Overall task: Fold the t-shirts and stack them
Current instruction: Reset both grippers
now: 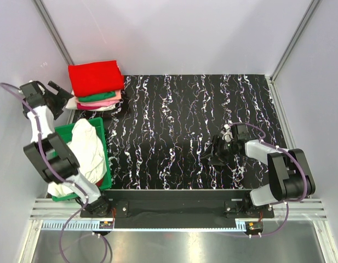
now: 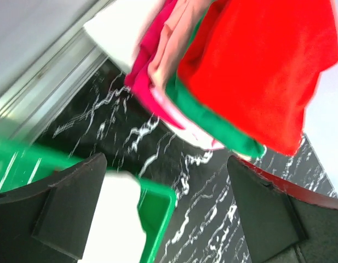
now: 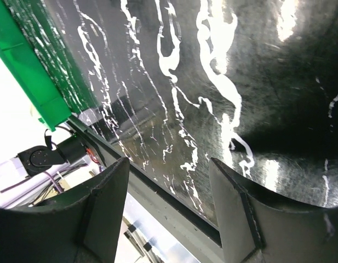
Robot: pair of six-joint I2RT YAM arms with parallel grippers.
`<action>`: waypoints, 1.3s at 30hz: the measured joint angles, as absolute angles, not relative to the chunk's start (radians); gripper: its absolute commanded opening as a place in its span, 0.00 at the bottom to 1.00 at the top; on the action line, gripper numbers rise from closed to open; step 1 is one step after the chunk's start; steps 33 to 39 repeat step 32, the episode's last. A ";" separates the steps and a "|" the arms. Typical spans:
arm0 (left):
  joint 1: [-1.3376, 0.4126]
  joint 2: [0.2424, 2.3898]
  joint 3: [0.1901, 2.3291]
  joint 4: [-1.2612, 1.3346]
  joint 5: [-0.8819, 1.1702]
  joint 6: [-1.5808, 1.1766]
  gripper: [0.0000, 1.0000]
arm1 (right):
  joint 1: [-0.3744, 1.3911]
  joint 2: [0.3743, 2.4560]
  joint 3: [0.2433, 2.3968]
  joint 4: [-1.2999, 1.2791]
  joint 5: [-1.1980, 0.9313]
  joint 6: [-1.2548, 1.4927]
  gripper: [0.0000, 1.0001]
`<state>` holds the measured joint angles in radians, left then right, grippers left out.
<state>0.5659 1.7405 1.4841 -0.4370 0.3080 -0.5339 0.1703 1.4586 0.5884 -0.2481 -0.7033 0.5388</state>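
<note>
A stack of folded t-shirts stands at the back left of the table. The bright red t-shirt [image 1: 95, 77] lies on top, over a green one [image 1: 97, 97], a pink one [image 1: 111, 101] and a white one [image 1: 101, 108]. The left wrist view shows the red t-shirt [image 2: 267, 66] above the green [image 2: 212, 118] and pink [image 2: 158, 60] layers. My left gripper [image 1: 60, 97] is open and empty, just left of the stack; it shows in its wrist view [image 2: 166, 216]. My right gripper [image 1: 211, 154] is open and empty, low over the table at the right; it shows in its wrist view [image 3: 169, 205].
A green plastic bin [image 1: 62, 132] at the near left holds a crumpled white cloth [image 1: 89, 148]; its corner shows in the left wrist view [image 2: 163, 205]. The black marbled tabletop [image 1: 179, 120] lies between the arms. Grey walls enclose the sides and back.
</note>
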 measured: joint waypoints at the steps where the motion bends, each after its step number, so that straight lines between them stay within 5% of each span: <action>1: 0.567 1.688 1.433 -0.427 0.305 -0.543 0.99 | 0.170 1.456 0.588 -0.245 -0.706 0.539 0.68; 10: 0.468 1.192 0.990 -0.413 0.338 -0.539 0.99 | 0.197 1.358 0.589 -0.268 -0.723 0.549 0.68; 22: 0.328 0.689 0.794 -0.664 0.365 -0.390 0.99 | 0.238 0.787 0.858 -0.568 -0.612 0.698 0.75; 39: 0.299 0.664 0.776 -0.711 0.365 -0.389 0.99 | 0.241 0.570 0.923 -0.754 -0.510 0.772 0.79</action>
